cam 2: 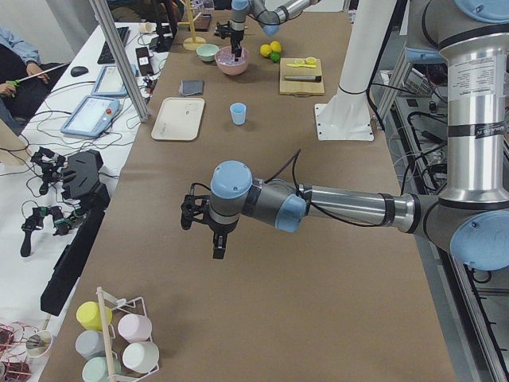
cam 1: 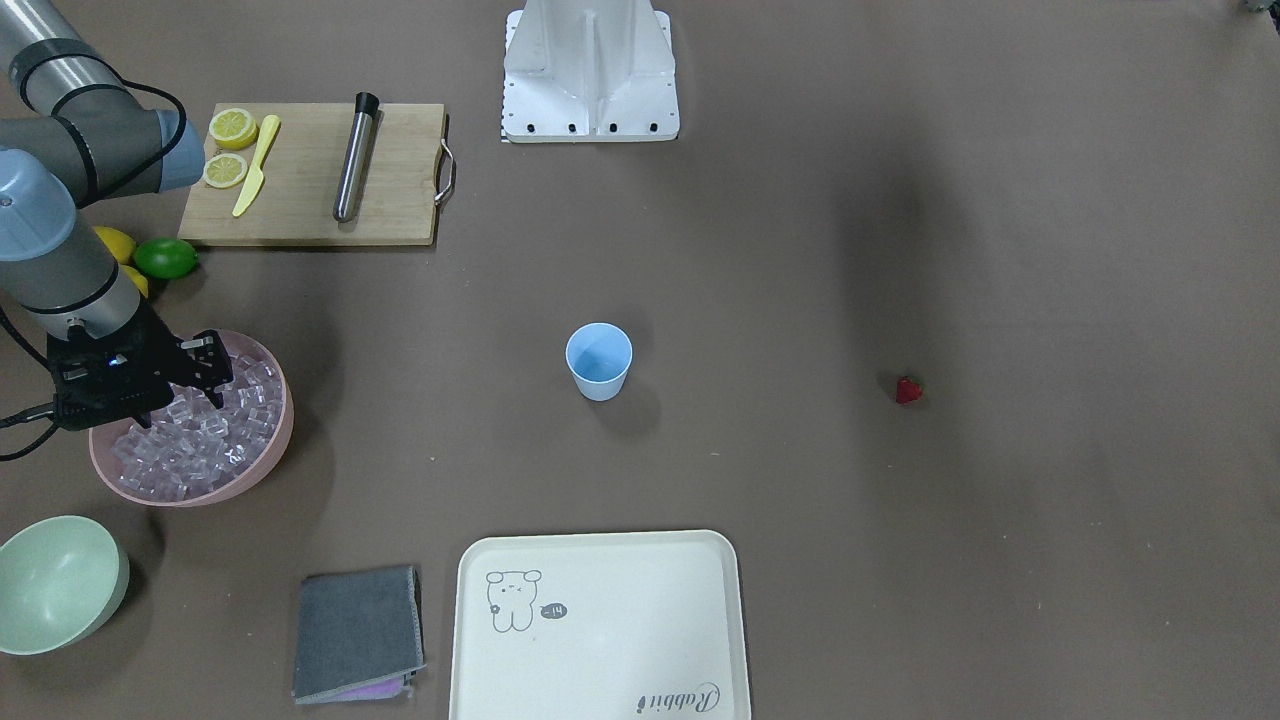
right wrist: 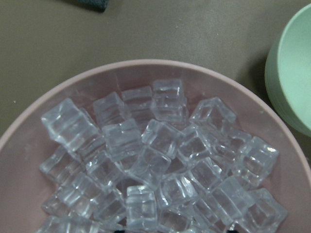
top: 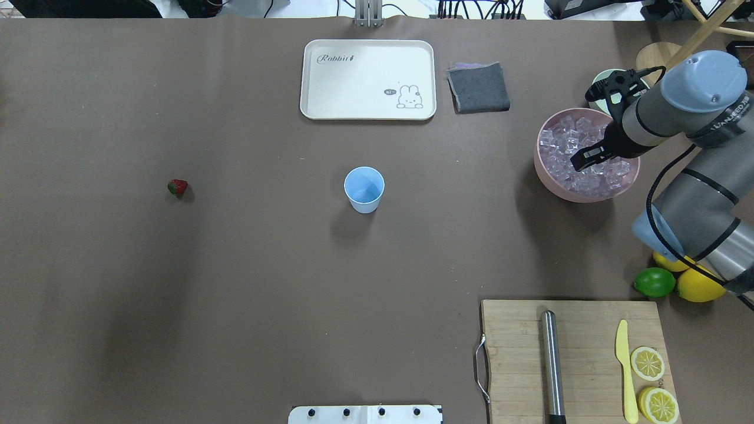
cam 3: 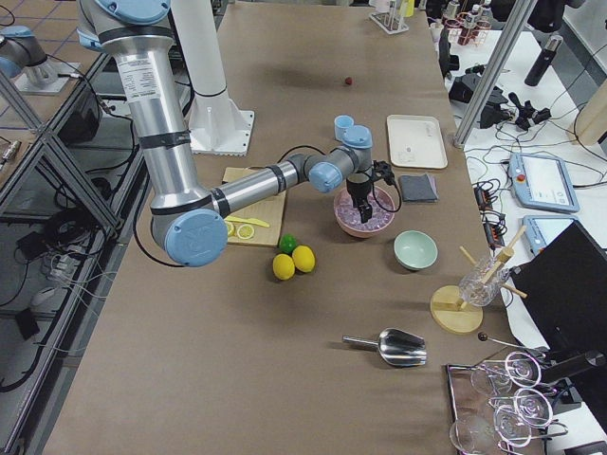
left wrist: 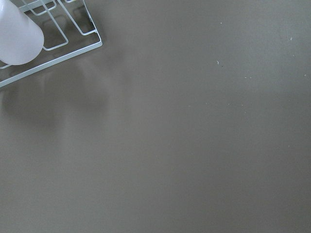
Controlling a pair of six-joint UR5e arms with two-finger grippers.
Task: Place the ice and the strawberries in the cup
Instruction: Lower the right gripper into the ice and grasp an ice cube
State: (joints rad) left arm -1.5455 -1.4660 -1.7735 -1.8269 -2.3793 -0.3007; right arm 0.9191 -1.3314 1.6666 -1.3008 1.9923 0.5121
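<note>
The cup [cam 1: 599, 361] stands empty mid-surface, the strawberry [cam 1: 908, 390] lies well apart from it, and the ice [right wrist: 155, 155] sits in the pink bowl [cam 1: 285, 420], so I judge nothing done yet. My right tool [top: 582, 161] hangs over the ice and my left tool [cam 2: 216, 247] hangs far off; the fingers of the right are apart, but I cannot tell whether those of the left are apart or together.

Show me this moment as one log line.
right gripper: at ice in pink bowl | cup: empty | strawberry: on table | left gripper: hovering over table
</note>
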